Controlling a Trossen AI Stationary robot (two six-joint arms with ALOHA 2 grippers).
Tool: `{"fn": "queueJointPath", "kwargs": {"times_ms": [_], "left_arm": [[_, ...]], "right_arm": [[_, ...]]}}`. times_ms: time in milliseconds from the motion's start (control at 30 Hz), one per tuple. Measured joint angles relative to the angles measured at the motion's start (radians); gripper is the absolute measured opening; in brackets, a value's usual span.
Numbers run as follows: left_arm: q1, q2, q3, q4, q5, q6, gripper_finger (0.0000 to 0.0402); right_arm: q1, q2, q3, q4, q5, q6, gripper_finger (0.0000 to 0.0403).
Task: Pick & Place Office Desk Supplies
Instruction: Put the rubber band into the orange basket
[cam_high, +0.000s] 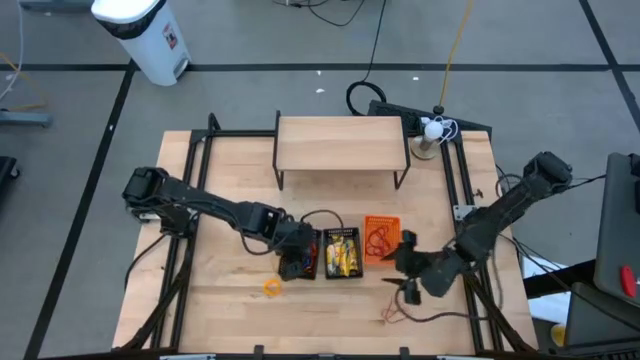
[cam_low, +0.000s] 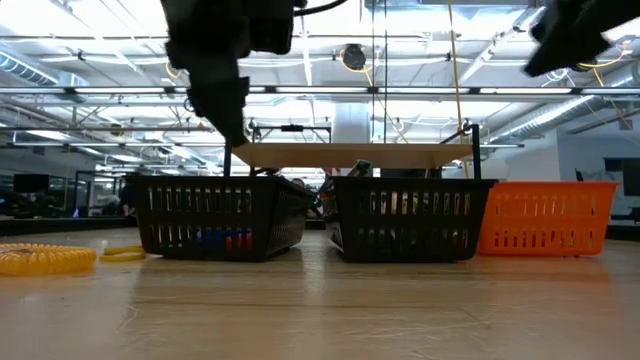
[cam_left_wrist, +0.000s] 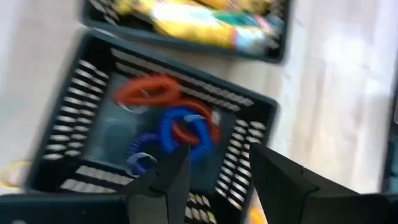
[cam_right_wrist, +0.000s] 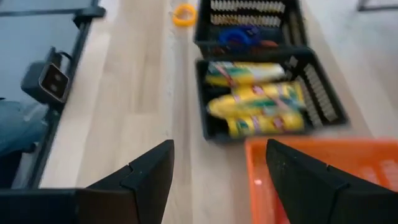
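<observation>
Three small baskets stand in a row mid-table. The left black basket (cam_high: 297, 258) holds red, blue and purple coiled loops (cam_left_wrist: 174, 121). The middle black basket (cam_high: 342, 252) holds yellow oblong pieces (cam_right_wrist: 258, 102). The orange basket (cam_high: 381, 238) holds thin red loops. My left gripper (cam_left_wrist: 217, 180) hovers open over the left basket's near wall, slanting down, with nothing between its fingers. My right gripper (cam_right_wrist: 217, 180) is open and hangs above the table, just on the near side of the orange basket (cam_right_wrist: 323, 168).
A yellow coiled loop (cam_high: 273, 287) lies on the table in front of the left basket. A small tangle of thin loops (cam_high: 395, 312) lies near the front edge. A wooden shelf (cam_high: 342, 145) stands at the far side, with a white object (cam_high: 432, 128) beside it.
</observation>
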Motion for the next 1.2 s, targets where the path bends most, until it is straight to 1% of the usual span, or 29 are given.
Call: {"fn": "queueJointPath", "kwargs": {"times_ms": [67,167,267,433,533,633,733,800,900,967,1000,1200], "left_arm": [[-0.023,0.0,0.0,-0.001,0.024,-0.015,0.0166],[-0.073,0.0,0.0,-0.001,0.037,-0.081,0.0166],[-0.144,0.0,0.0,0.001,0.02,-0.186,0.0166],[-0.311,0.0,0.0,0.028,-0.149,-0.356,0.0166],[-0.412,0.0,0.0,0.067,-0.298,-0.476,0.0166],[-0.501,0.0,0.0,0.124,-0.491,-0.545,0.0166],[-0.573,0.0,0.0,0.161,-0.701,-0.519,0.0166],[-0.603,0.0,0.0,0.168,-0.824,-0.441,0.0166],[-0.617,0.0,0.0,0.184,-0.957,-0.326,0.0166],[-0.616,0.0,0.0,0.191,-1.011,-0.272,0.0166],[-0.613,0.0,0.0,0.191,-1.022,-0.258,0.0166],[-0.582,0.0,0.0,0.191,-1.026,-0.173,0.0166]], "right_arm": [[0.043,-0.036,0.0,-0.072,0.037,0.068,0.0242],[0.117,-0.066,0.0,-0.153,0.071,0.16,0.0242],[0.195,-0.067,0.0,-0.163,0.071,0.224,0.0242],[0.301,-0.036,-0.052,-0.09,0.145,0.342,0.0242],[0.325,-0.015,-0.121,0.019,0.142,0.419,0.0242],[0.334,0.007,-0.212,0.154,0.14,0.462,0.0242],[0.334,0.026,-0.311,0.323,0.135,0.473,0.0242],[0.328,0.041,-0.377,0.443,0.112,0.473,0.0242],[0.311,0.06,-0.452,0.593,0.083,0.466,0.0242],[0.299,0.078,-0.479,0.661,0.059,0.463,0.0242],[0.294,0.087,-0.485,0.686,0.045,0.454,0.0242],[0.288,0.188,-0.486,0.861,0.019,0.324,0.0242]]}}
